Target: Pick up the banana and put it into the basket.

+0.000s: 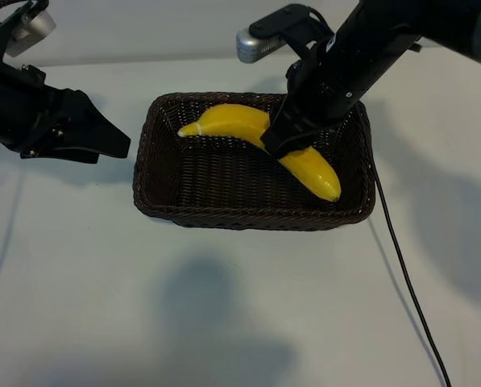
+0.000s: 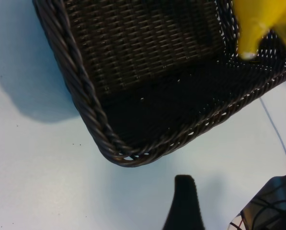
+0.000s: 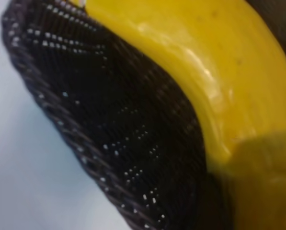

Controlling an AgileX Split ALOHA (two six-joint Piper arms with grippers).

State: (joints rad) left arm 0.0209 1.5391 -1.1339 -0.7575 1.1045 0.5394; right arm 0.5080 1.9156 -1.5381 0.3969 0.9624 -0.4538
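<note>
The yellow banana [image 1: 228,121] is above the dark woven basket [image 1: 248,219]. Its pale stem tip points toward the back left corner and its other end is near the right wall. My right gripper [image 1: 287,139] reaches down from the upper right and is opening around the banana's middle, hiding that part. In the right wrist view the banana [image 3: 195,62] fills the right side of the frame beside the basket's weave [image 3: 109,124]. My left gripper [image 1: 115,143] hovers open and empty to the left of the basket; one finger [image 2: 183,206] points at a basket corner [image 2: 126,155].
A black cable [image 1: 405,282] runs from the right arm across the white table toward the front right. The basket sits at the table's middle, and both arms cast soft shadows on the tabletop around it.
</note>
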